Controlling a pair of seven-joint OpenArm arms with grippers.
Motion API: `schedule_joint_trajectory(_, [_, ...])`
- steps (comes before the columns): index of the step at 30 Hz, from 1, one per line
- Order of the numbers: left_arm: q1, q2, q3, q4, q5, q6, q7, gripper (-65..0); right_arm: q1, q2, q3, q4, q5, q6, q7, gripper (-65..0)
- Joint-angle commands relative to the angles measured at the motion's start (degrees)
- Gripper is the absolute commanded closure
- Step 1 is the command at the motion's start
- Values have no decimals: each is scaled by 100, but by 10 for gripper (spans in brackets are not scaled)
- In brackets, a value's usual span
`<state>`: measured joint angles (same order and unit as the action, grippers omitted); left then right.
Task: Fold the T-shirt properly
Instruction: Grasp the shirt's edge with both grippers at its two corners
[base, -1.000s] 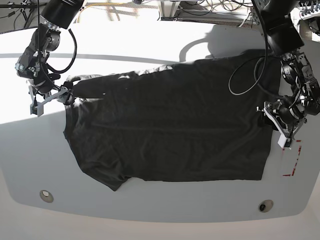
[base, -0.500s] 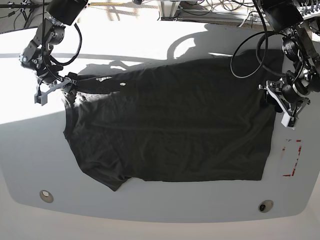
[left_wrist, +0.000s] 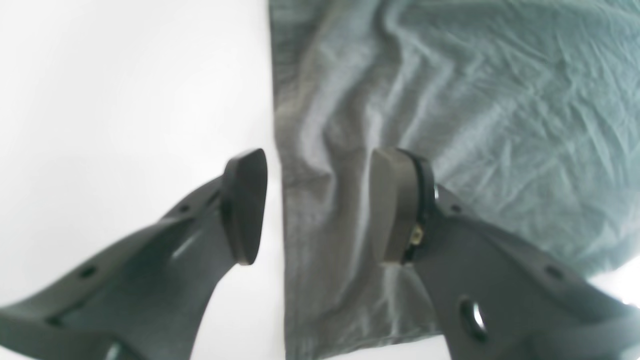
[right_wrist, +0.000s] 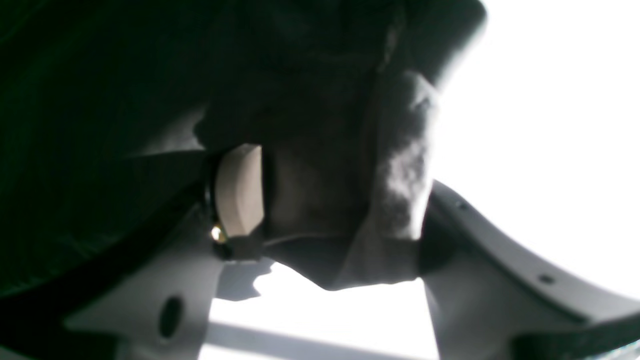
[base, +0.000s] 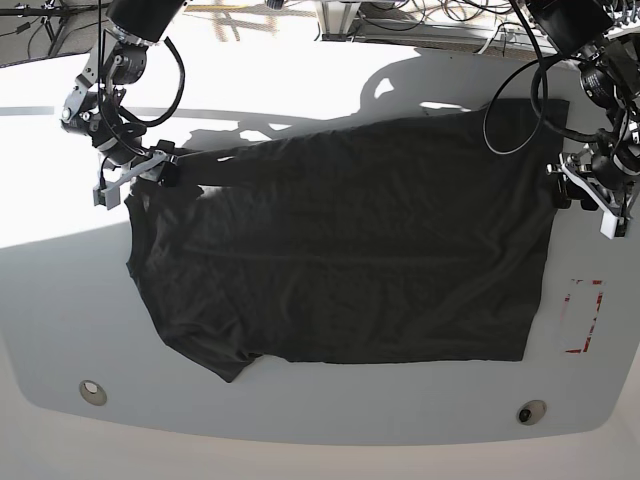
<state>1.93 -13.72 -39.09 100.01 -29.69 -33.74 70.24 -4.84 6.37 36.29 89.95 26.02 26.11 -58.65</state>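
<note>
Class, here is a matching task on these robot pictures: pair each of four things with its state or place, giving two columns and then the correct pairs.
Things
1. T-shirt
2. right gripper
3. left gripper
4. red outline mark

States or places
A. open, one finger over cloth, one over bare table
B. on the white table beside the shirt's edge
C. dark, spread out flat
D. bunched cloth between its fingers

Pairs: 1-C, 2-D, 3-A, 4-B

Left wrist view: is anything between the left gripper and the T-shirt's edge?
Nothing visible. The left gripper is open, its fingers straddling the T-shirt edge: one over bare table, the other over cloth. They do not touch it.
</note>
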Motion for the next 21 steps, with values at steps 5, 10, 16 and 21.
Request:
schedule_joint_trajectory(5, [-57,-101,-508,-818,-719,-15,-92,-312,5,132,23,64,-4,31,-20,0])
schedule_joint_trajectory(10, [83,-303,-596,-1565,-1132,-15,-92,-312,5,141,15,64,-4,31,-20,-21])
schedule_joint_trajectory(16, [198,-330,-271,-1917,-1422,-15,-92,-312,-21,141,15,82,-4,31,-29,-21])
schedule_joint_trajectory(21, [470,-312,-69,-1680,-1440,20,-101,-312,-39,141,15,99,-4,31,-29,-21])
